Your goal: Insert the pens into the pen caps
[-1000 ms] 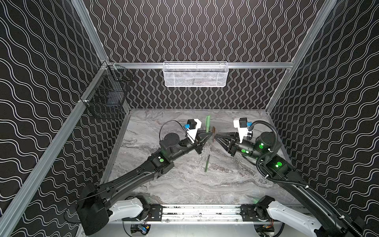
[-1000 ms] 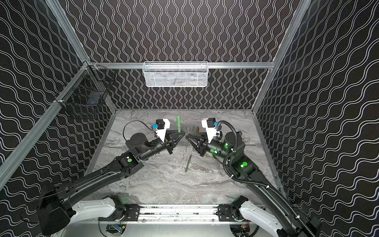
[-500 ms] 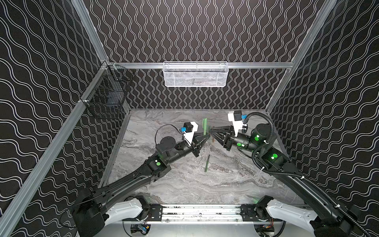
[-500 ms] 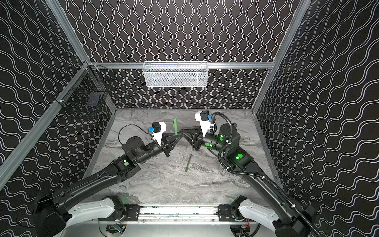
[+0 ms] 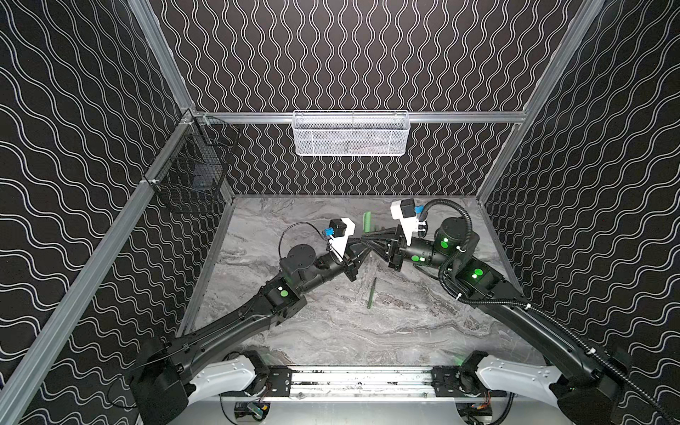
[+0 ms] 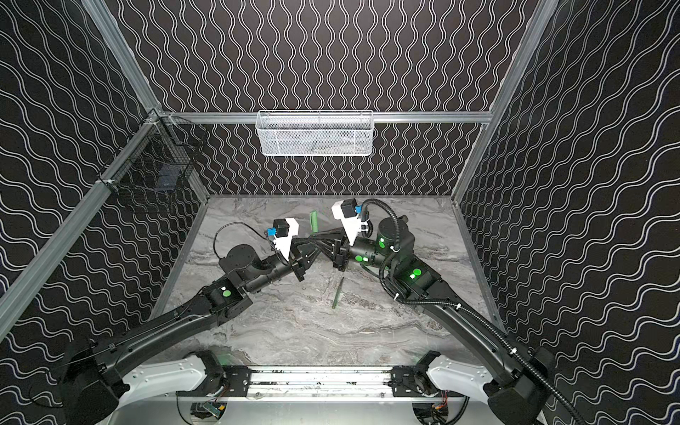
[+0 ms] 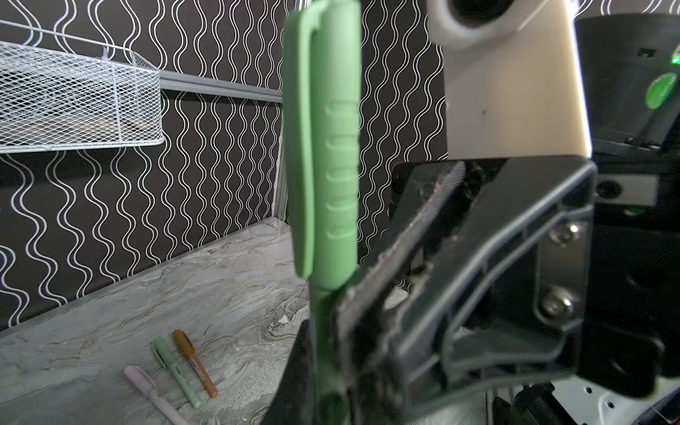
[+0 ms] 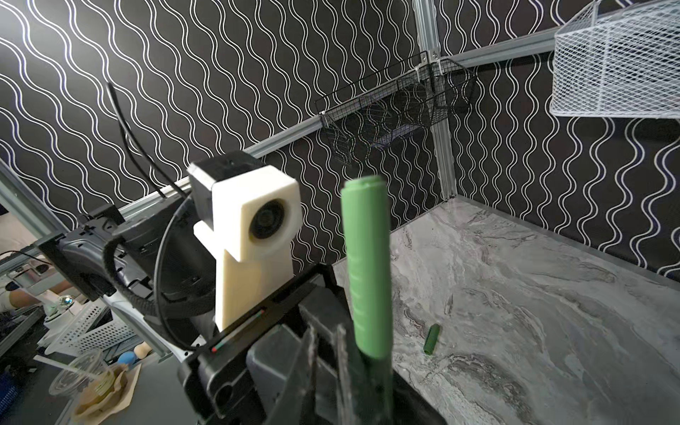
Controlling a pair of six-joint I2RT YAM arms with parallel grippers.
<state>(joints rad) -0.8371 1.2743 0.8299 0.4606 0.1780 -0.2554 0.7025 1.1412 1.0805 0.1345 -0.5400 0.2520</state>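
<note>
1. left gripper is clamped tight on the barrel of the capped green pen. Pen stands upright above mid-table, cap end up, in both top views.
2. right gripper comes in from the opposite side, jaws narrow, tips at the barrel just under the cap. Can't tell if it actually grips.
3. Risk: both sets of fingertips crowd one spot on a thin barrel. Any misalignment means a finger clash or the pen levered sideways.
4. Risk: if one side lets go before the other has it, the pen drops onto the marble table and rolls. A pull near the cap could unseat it; how far it's seated isn't visible.
5. Left to do, I'd say: loose dark green pen lies flat just in front of the grippers, and dark green cap lies on the table.
6. Looks done: pink capped pen, pale green capped pen and orange-brown capped pen lie side by side.
7. Room: front-centre table is bare apart from that loose pen. Right elbow sits near the right wall. white mesh basket and black wire basket hang well clear.
</note>
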